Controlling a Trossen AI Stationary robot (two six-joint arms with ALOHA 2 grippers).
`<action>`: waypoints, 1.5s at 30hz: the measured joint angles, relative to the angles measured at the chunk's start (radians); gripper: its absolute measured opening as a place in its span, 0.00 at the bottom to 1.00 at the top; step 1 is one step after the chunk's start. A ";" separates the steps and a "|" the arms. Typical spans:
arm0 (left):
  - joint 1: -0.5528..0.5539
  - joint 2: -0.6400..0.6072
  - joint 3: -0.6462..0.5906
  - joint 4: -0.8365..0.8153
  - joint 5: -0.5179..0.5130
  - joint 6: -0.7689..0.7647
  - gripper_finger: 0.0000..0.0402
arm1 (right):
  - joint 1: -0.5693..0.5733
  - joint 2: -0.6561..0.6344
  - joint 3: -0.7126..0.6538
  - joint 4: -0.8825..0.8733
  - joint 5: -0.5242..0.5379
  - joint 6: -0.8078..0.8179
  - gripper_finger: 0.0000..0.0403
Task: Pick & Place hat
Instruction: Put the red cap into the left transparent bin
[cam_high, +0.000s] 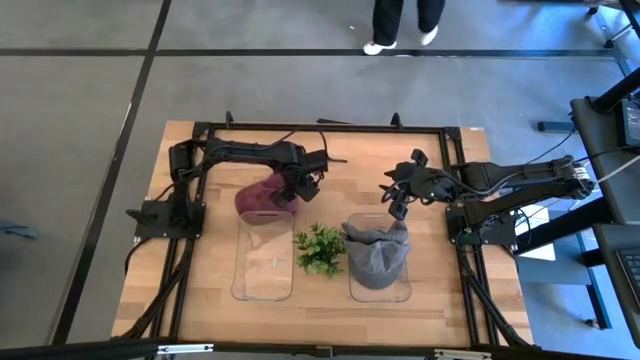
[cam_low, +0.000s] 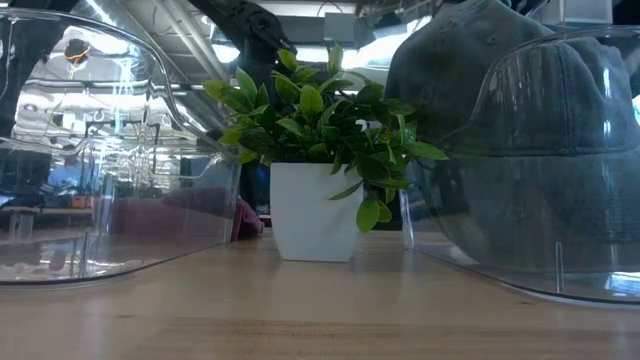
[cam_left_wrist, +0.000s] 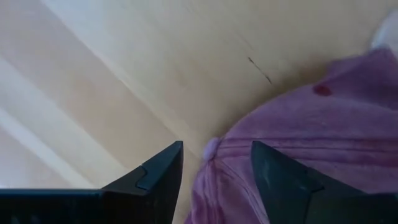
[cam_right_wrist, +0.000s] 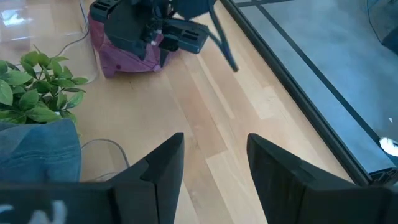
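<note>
Step in hand: left pincer (cam_high: 300, 186), fingers spread, straddles edge of soft purple fabric hat (cam_high: 262, 196) lying on wooden worktop (cam_high: 210, 270) at clear plastic bin (cam_high: 264, 262) far end. Next: pinch, lift into bin. Right pincer (cam_high: 398, 198) spread, idle above grey cap (cam_high: 380, 258).

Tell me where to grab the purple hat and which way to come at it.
Take the purple hat at its edge nearest the left gripper, coming down from above. The left wrist view shows the open jaws already straddling that fabric edge on the table, and soft cloth should pinch easily there. The right gripper is open, away from it.
</note>
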 joint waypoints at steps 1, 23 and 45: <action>0.001 0.001 -0.007 -0.002 -0.001 0.013 0.46 | 0.000 0.000 0.000 0.000 0.000 0.000 0.44; 0.003 -0.006 -0.168 0.102 -0.060 0.192 0.42 | 0.000 0.000 0.000 0.000 0.001 -0.022 0.44; 0.008 -0.003 -0.185 0.158 -0.001 0.183 0.06 | 0.000 0.000 0.000 0.000 0.001 -0.023 0.44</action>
